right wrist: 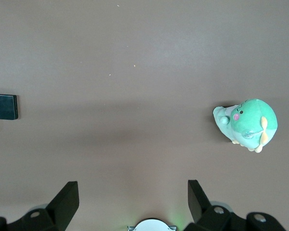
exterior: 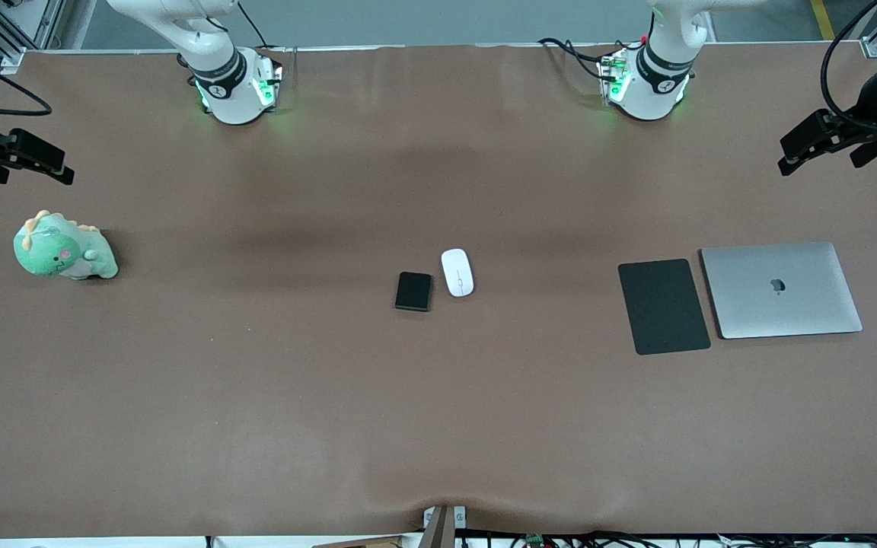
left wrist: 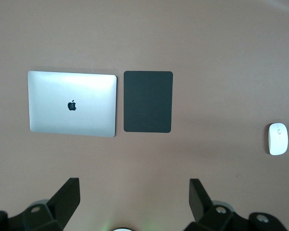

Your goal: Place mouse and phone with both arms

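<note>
The white mouse [exterior: 457, 272] lies on the brown table near its middle. The black phone [exterior: 413, 291] lies flat beside it, toward the right arm's end and slightly nearer to the front camera. The mouse also shows in the left wrist view [left wrist: 278, 138], the phone in the right wrist view [right wrist: 5, 106]. My left gripper [exterior: 819, 152] hangs open and empty, high over the left arm's end of the table; its own view [left wrist: 135, 185] shows bare table between the fingers. My right gripper [exterior: 35, 167] hangs open and empty over the right arm's end [right wrist: 133, 187].
A flat black mouse pad [exterior: 664, 306] and a closed silver laptop [exterior: 781, 289] lie side by side toward the left arm's end. A green plush dinosaur [exterior: 64, 247] sits toward the right arm's end, also in the right wrist view [right wrist: 246, 124].
</note>
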Controlling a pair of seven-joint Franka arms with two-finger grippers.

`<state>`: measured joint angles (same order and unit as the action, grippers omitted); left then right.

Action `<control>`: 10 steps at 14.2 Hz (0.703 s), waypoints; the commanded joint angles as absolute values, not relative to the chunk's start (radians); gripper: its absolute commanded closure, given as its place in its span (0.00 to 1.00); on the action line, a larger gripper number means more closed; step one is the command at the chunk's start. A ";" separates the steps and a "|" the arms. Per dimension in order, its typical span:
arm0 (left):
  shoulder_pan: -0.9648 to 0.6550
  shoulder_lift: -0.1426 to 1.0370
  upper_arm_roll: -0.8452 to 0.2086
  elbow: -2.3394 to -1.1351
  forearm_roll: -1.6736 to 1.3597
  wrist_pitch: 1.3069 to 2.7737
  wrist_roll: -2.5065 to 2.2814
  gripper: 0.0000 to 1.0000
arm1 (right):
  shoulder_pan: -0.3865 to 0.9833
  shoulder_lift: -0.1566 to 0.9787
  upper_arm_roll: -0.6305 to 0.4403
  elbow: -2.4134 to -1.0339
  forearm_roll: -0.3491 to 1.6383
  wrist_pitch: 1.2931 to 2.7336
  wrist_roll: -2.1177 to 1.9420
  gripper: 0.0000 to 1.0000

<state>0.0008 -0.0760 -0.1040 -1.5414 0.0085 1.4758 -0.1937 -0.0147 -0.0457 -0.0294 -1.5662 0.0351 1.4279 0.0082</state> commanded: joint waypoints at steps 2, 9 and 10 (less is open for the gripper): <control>0.011 -0.086 -0.107 -1.522 0.006 1.459 -0.175 0.00 | -0.002 -0.058 -0.034 -1.577 0.015 1.425 0.023 0.00; -0.001 -0.066 -0.109 -1.505 -0.053 1.416 -0.199 0.00 | -0.002 -0.058 -0.032 -1.580 0.017 1.424 0.023 0.00; -0.006 -0.049 -0.124 -1.505 -0.061 1.416 -0.215 0.00 | -0.003 -0.057 -0.032 -1.580 0.017 1.424 0.023 0.00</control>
<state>-0.0005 -0.0738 -0.1060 -1.5192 -0.0281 1.4378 -0.1947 -0.0122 -0.0456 -0.0293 -1.5671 0.0351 1.4258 0.0082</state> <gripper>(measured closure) 0.000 0.000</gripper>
